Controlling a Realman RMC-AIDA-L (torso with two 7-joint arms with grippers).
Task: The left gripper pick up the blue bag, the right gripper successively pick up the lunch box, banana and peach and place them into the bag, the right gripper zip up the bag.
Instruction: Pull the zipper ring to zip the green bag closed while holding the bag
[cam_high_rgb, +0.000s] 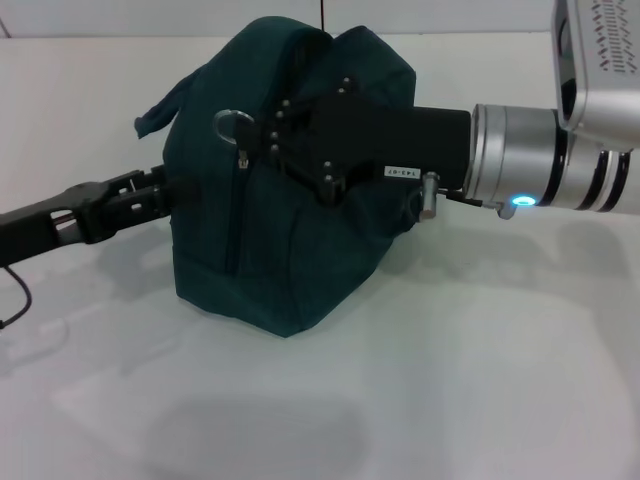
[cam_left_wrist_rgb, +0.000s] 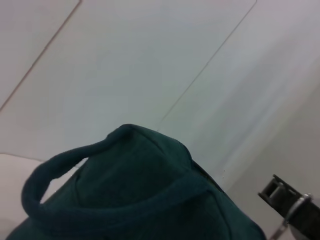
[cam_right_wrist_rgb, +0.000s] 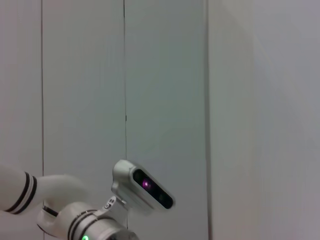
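blue bag (cam_high_rgb: 290, 250) upright on white worktop (cam_high_rgb: 450, 400), zipped, soft, likely slumps | left pincer (cam_high_rgb: 165, 195) at bag's side, grip state cannot tell | right pincer (cam_high_rgb: 275, 135) by metal ring pull (cam_high_rgb: 232, 125), the hold point; closure unclear

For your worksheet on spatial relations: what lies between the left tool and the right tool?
The bag, in the head view: left tool at one side, right tool over the middle.
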